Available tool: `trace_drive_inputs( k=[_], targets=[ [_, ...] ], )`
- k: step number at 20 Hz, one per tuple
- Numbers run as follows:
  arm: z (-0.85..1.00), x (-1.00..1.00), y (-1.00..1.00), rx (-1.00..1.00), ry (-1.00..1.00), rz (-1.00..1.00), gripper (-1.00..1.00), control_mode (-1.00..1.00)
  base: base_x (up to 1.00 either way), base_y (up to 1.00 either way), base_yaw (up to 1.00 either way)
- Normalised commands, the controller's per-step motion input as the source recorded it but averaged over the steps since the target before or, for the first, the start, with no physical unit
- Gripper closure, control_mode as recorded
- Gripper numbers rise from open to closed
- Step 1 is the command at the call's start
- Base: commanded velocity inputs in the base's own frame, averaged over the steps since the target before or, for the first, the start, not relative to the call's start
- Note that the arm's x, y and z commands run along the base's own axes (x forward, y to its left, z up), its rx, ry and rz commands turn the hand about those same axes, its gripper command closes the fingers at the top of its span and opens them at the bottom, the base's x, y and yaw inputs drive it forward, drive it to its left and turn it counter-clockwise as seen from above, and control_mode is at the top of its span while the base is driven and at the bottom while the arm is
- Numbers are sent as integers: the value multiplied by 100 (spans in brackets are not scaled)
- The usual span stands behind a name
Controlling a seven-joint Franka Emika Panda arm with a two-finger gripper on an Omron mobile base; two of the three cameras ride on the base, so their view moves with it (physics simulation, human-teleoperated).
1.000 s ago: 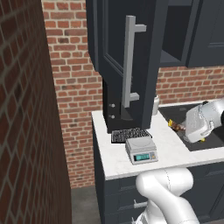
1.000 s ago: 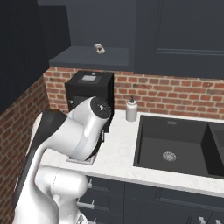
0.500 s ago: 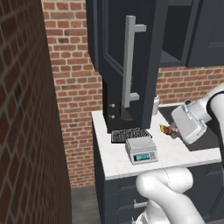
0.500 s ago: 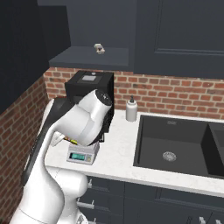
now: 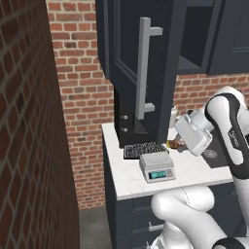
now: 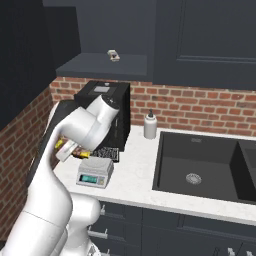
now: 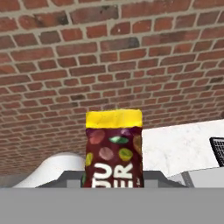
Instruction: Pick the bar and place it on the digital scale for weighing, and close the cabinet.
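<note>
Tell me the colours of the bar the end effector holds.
Dark reddish-brown wrapper with a yellow end strip, speckled green and tan, on the small flat oblong bar; clearest in the hand view.

Even, soft rendered light with no glare; the white surface (image 5: 194, 170) is bright, while the cabinet (image 5: 131, 63) and its open recess stay dim. A faint shadow lies beside the digital scale (image 5: 156, 167). Everything is sharp, without blur or edge distortion

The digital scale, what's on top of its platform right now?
Nothing rests on the digital scale; its platform is bare in both base views. The bar is in the hand, up in the air beside the scale. The dark ribbed tray lies just behind the scale.
</note>
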Motion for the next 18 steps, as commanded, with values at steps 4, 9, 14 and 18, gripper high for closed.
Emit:
trace_drive_inputs(
  k=[4, 9, 14, 18],
  targets=[
    [-39, 14, 2, -2, -5, 2, 100, -100, 0, 0, 0],
    [-39, 17, 0, -1, -6, 2, 100, -100, 0, 0, 0],
    [-24, 33, 1, 0, -1, 1, 100, -100, 0, 0, 0],
    [-24, 46, 6, 0, 0, 1, 100, -100, 0, 0, 0]
  ],
)
